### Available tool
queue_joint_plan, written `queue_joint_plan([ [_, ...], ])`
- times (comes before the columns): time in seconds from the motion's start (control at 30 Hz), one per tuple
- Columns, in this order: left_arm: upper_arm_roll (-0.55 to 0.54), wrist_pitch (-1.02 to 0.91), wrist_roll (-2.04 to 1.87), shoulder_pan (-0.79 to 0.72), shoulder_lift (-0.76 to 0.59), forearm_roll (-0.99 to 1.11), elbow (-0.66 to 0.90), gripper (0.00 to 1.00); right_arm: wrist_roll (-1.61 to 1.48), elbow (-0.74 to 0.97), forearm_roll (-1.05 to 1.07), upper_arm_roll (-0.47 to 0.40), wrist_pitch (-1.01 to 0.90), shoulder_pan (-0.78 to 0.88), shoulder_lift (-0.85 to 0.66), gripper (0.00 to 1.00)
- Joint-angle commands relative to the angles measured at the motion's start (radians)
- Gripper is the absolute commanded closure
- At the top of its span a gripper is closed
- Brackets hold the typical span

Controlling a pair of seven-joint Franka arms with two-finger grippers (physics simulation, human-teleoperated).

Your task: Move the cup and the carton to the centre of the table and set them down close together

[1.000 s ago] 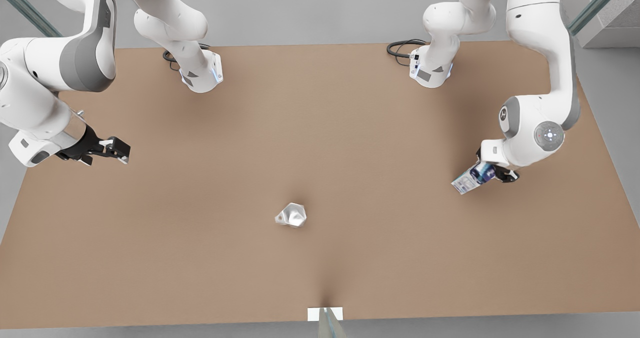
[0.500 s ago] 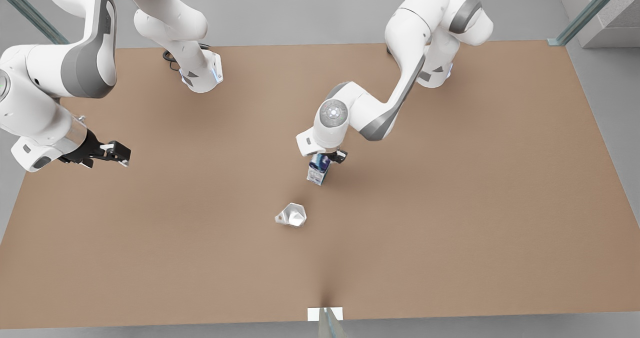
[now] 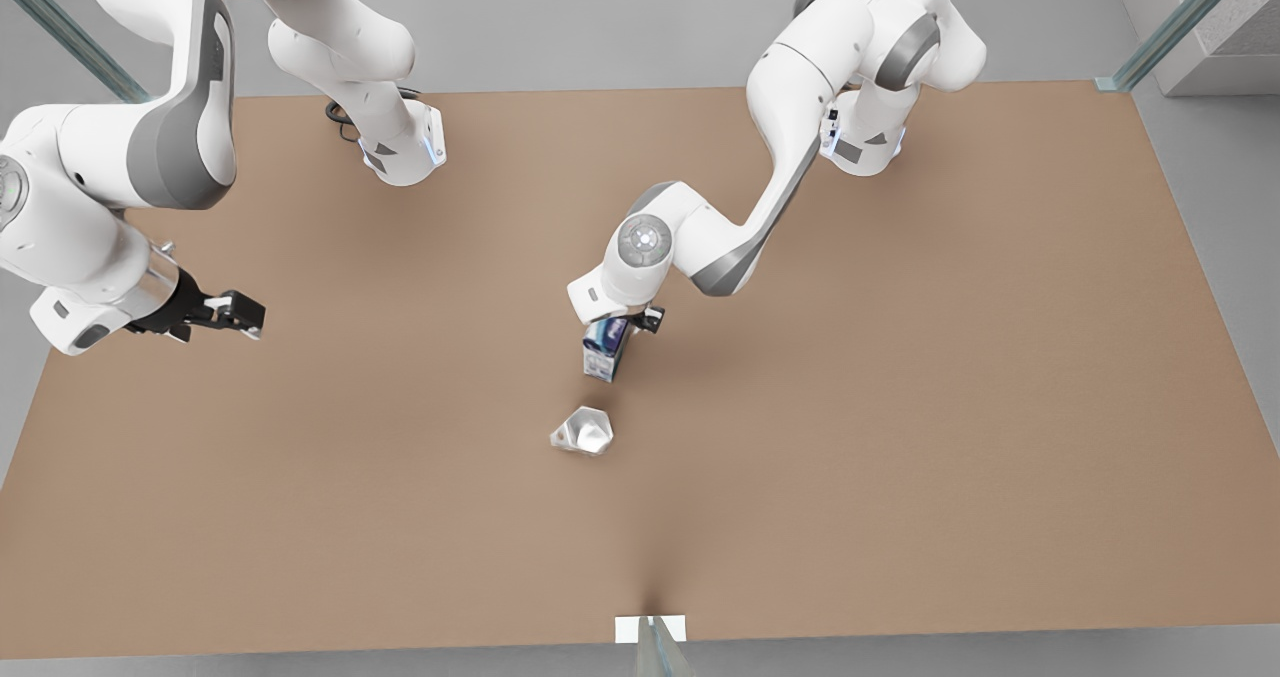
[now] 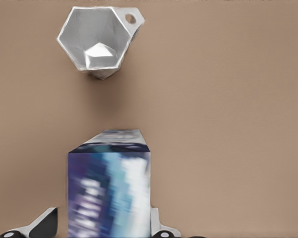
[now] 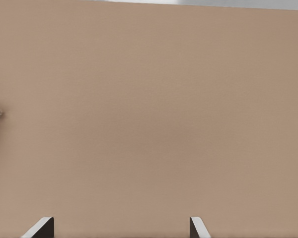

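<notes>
The silvery faceted cup (image 3: pixel 583 431) (image 4: pixel 99 42) lies near the middle of the tan table (image 3: pixel 900 407), its open mouth showing in the left wrist view. My left gripper (image 3: pixel 620 325) (image 4: pixel 104 230) is shut on the blue-and-white carton (image 3: pixel 604 349) (image 4: pixel 109 193), holding it just behind the cup with a small gap between them. I cannot tell whether the carton's lower end touches the table. My right gripper (image 3: pixel 245 314) (image 5: pixel 120 227) waits open over the table's edge at the front view's left, with nothing between its fingers.
Both arm bases (image 3: pixel 405 152) (image 3: pixel 862 147) stand at the table's far edge. A small white tab (image 3: pixel 650 629) marks the near edge. Bare table top stretches on either side of the cup.
The left gripper has carried the carton from the front view's right side to the centre, ending close behind the cup. The right arm has barely shifted. The cup has not moved.
</notes>
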Motion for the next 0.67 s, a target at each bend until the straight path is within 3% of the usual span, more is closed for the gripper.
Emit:
queue_joint_plan([
  [0.0,0.001,-0.01,-0.001,0.001,-0.011,-0.001,-0.001,0.0,-0.001,0.0,0.0,-0.001,0.0,0.001,0.002,0.0],
  [0.13,0.01,-0.315,0.004,0.032,-0.059,0.0,0.116,0.0,-0.004,0.0,-0.002,-0.001,0.002,0.001,0.002,0.0],
  [0.23,0.047,-0.465,0.252,0.245,-0.131,0.025,0.117,0.0,-0.002,0.0,-0.002,-0.001,0.002,0.001,0.002,0.0],
  [0.3,0.33,-0.467,0.472,0.247,-0.158,0.051,0.117,0.0,-0.002,0.0,-0.002,-0.001,0.002,0.001,0.0,0.0],
  [0.33,0.323,-0.467,0.484,0.323,-0.22,0.062,0.108,0.0,-0.002,0.0,-0.002,-0.001,0.002,0.0,0.0,0.0],
  [0.37,0.098,-0.467,0.427,0.504,-0.311,0.176,0.053,0.0,-0.002,0.0,-0.002,-0.003,0.002,0.0,0.0,0.0],
  [0.4,-0.036,-0.464,0.4,0.628,-0.374,0.244,0.001,0.0,-0.002,0.0,-0.002,-0.004,0.002,0.0,0.0,0.0],
  [0.63,-0.036,-0.432,0.398,0.658,-0.411,0.237,-0.055,0.0,-0.001,0.0,0.0,-0.004,0.002,0.0,0.0,0.0],
])
